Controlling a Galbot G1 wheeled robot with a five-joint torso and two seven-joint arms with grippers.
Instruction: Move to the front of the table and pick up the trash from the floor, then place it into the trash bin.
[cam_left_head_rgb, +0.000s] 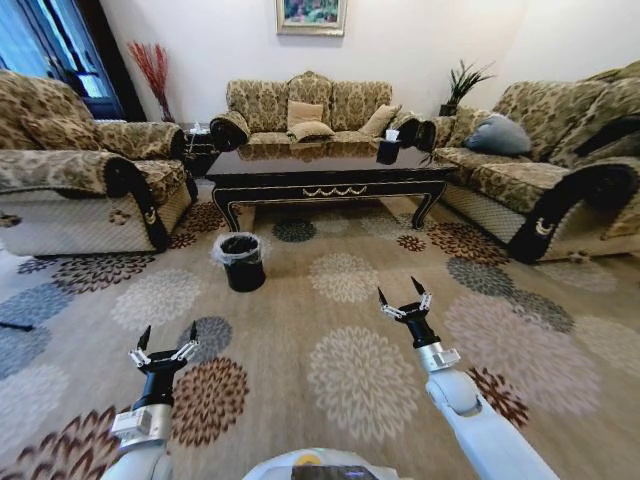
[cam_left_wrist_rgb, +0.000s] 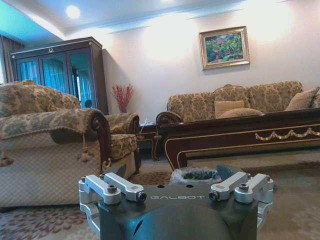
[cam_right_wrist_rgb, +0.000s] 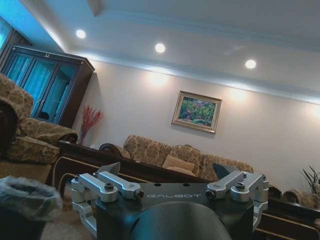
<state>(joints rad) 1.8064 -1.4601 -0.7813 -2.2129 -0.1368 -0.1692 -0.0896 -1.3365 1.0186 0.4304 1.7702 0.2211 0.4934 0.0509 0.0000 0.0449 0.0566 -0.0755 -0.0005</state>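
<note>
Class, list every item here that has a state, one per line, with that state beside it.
left gripper: open, empty, held above the floor
right gripper: open, empty, raised above the carpet
trash bin: upright, bag-lined, standing on the floor in front of the table

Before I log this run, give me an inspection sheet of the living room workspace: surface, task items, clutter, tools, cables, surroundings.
Surface: beige carpet with round flower medallions.
Job's things: dark coffee table ahead; black bin with whitish liner stands on the carpet off the table's left front corner. No trash piece can be made out on the floor.
Clutter: black tissue box on the table.
Tools: left tool open, low over the carpet; right tool open, raised slightly higher.
Cables: nothing seen.
Surroundings: patterned sofas on three sides, framed painting, cabinet.
</note>
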